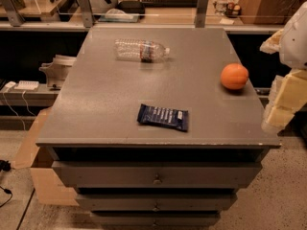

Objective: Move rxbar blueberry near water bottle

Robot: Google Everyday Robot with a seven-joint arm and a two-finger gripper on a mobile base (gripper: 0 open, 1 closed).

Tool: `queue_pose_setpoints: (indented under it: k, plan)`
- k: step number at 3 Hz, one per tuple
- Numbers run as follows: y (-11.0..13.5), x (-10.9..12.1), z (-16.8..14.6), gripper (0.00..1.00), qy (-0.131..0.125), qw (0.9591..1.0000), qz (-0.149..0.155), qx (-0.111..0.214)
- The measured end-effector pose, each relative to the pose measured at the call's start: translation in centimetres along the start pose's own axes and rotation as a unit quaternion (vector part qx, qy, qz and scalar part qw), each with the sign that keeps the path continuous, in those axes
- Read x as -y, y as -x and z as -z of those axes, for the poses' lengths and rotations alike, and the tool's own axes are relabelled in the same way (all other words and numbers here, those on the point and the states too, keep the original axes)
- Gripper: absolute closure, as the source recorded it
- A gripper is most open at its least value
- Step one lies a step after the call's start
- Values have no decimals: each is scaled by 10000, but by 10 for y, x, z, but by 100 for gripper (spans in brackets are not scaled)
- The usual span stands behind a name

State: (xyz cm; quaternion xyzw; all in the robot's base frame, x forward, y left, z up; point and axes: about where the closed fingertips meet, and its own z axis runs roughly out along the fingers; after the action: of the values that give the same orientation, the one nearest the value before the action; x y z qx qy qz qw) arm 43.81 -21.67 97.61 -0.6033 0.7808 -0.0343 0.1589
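The rxbar blueberry, a flat dark navy wrapper with white print, lies near the front middle of the grey cabinet top. The water bottle, clear and crinkled with a dark label band and white cap, lies on its side at the back of the top, cap pointing right. My gripper shows as pale yellowish blocks under a white arm part at the right edge of the view, off the top's right side and well apart from the bar.
A round orange fruit sits at the right side of the top. The cabinet has drawers below. A cardboard box stands on the floor at left. Shelves with clutter run behind.
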Motion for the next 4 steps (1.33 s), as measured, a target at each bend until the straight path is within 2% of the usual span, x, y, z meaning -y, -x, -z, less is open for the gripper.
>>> queue_pose_setpoints:
  k: [1, 2, 3, 4]
  plan:
    - [0, 0, 0, 0, -1, 10000, 0, 0]
    - [30, -1, -24, 0, 219, 9993, 262, 123]
    - [94, -10, -111, 0, 716, 9958, 498, 289]
    - [95, -9, -114, 0, 715, 9958, 487, 299]
